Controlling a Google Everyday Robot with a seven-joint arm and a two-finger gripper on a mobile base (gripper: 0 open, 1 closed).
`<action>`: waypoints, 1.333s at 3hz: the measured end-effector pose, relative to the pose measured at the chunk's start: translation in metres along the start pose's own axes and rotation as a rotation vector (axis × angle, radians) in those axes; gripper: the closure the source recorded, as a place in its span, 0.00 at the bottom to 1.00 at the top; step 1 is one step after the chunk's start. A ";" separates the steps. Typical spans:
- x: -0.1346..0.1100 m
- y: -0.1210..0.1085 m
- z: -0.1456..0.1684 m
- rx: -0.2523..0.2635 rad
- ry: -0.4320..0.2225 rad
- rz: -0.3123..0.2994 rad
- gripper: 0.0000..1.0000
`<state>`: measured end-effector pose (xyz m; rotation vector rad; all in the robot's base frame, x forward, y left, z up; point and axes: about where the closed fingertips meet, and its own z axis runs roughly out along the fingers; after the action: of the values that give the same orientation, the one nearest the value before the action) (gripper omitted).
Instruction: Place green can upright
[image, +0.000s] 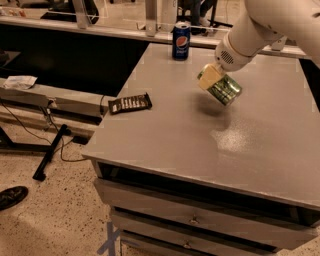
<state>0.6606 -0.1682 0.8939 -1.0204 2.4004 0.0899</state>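
Note:
The green can (226, 89) is light green with darker mottled print. It hangs tilted on its side a little above the grey table (190, 140), with its shadow on the table below it. My gripper (214, 79) comes down from the white arm (250, 30) at the upper right and is shut on the can's left end. One yellowish finger pad (209, 76) shows against the can.
A blue Pepsi can (181, 41) stands upright at the table's far edge. A dark snack packet (130, 103) lies near the left edge. Drawers (190, 220) sit under the tabletop. A low rack with cables (45, 100) and a shoe (12, 196) are at the left.

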 end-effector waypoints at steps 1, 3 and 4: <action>-0.009 0.002 -0.001 -0.067 -0.211 -0.033 1.00; 0.007 -0.040 -0.038 -0.071 -0.621 -0.046 1.00; 0.034 -0.054 -0.049 -0.112 -0.774 -0.018 1.00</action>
<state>0.6561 -0.2414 0.9267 -0.8461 1.6904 0.5174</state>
